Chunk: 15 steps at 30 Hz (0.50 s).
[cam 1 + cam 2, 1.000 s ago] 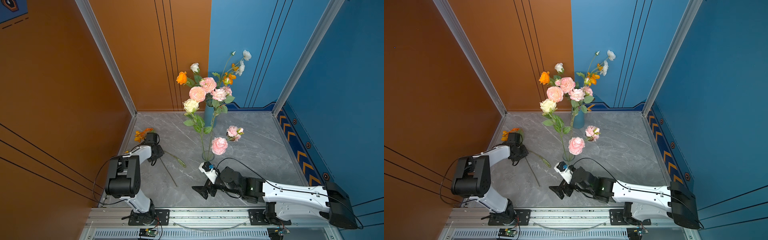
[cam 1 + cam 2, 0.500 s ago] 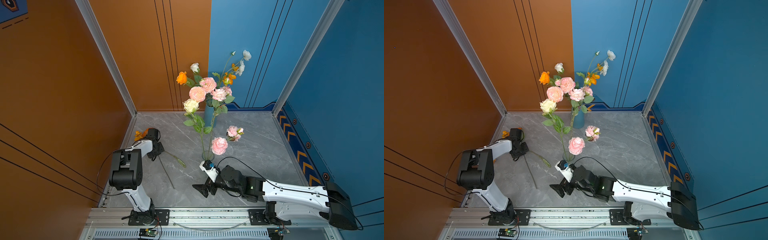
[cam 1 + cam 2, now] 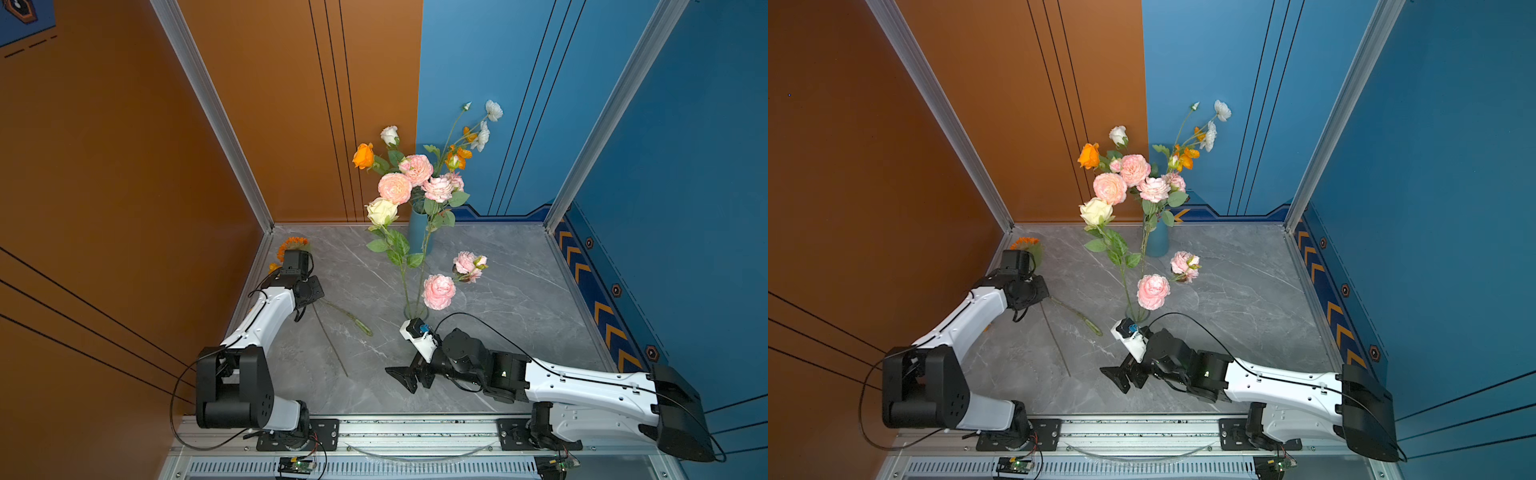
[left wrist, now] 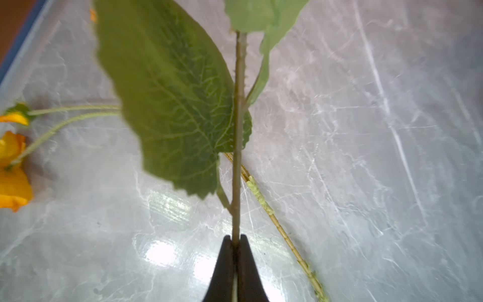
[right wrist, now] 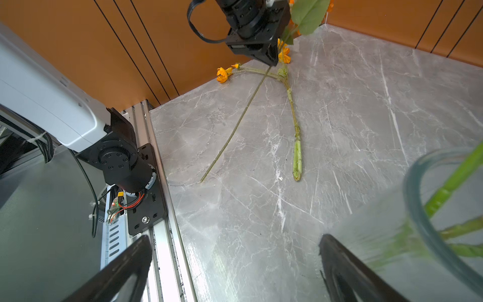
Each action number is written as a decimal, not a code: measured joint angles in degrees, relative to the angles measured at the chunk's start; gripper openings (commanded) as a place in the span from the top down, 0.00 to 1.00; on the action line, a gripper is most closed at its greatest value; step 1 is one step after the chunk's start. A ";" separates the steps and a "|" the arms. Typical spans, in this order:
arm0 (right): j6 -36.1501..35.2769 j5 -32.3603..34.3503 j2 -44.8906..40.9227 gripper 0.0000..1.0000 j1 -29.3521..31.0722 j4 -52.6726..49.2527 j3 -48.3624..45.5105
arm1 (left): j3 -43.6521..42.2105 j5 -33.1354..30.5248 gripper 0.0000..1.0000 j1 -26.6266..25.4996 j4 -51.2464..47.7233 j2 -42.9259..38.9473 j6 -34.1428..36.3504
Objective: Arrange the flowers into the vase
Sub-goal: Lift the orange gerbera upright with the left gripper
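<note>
Left wrist view: left gripper (image 4: pixel 236 236) clamped on a leafy stem (image 4: pixel 238 130), its bloom (image 3: pixel 294 242) half hidden, orange I think. That's the pickup step.
Next: lift it to the glass vase (image 5: pixel 411 204); right gripper (image 5: pixel 234 243) wide open, empty.

Both top views: high above the near rail (image 3: pixel 415 428), tilted steeply down toward the far corner. Wide shot, takes in the whole marble floor (image 3: pixel 519 316) and both arms. Left wrist view: very close, looks out past the left gripper (image 4: pixel 236 239) along the held stem (image 4: pixel 239 130), with the floor just behind. Right wrist view: low, right beside the glass vase (image 5: pixel 418 198). It looks past the right gripper (image 5: pixel 235 238), facing left across the floor to the left arm (image 5: pixel 251 23). Lying stem (image 5: pixel 296 146) shows in all four views.
</note>
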 measured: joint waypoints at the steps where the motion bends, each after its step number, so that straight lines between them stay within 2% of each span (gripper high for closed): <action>1: -0.04 -0.09 0.02 0.00 -0.07 -0.04 0.09 | 0.00 0.28 1.00 0.00 -0.24 -1.64 0.00; 8: -0.24 -0.17 -0.28 0.00 -0.28 -0.44 1.68 | -0.87 3.72 1.00 -1.18 0.61 -13.81 -0.33; 15: 0.07 0.02 -2.56 0.00 -0.33 -1.86 1.62 | -7.13 3.48 1.00 -7.78 15.54 -32.48 -1.81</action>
